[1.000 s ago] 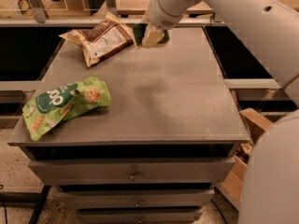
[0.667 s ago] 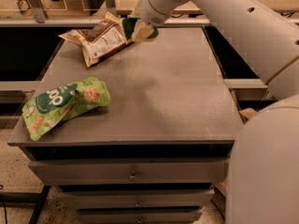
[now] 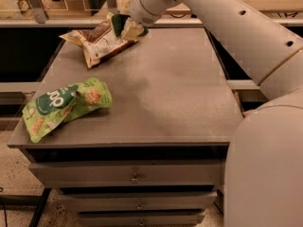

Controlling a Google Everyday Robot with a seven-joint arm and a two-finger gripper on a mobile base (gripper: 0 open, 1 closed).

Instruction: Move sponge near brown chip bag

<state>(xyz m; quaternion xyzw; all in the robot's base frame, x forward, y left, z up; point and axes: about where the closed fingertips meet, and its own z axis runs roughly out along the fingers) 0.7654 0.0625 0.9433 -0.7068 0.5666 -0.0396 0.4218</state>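
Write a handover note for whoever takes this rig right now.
The hand is over the far edge of the table, opening to release the sponge.
The brown chip bag lies far left; the sponge is at its right edge, contact unclear.
The green snack bag lies front left, apart.
Done: sponge brought to the bag.
Left: finish releasing it beside the bag, withdraw.

Green snack bag lies front-L on gray cabinet top, drawers below.

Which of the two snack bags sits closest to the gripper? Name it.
The brown chip bag at the table's far left; the gripper, letting go of the sponge, hangs at its right edge. The green snack bag lies near the front.
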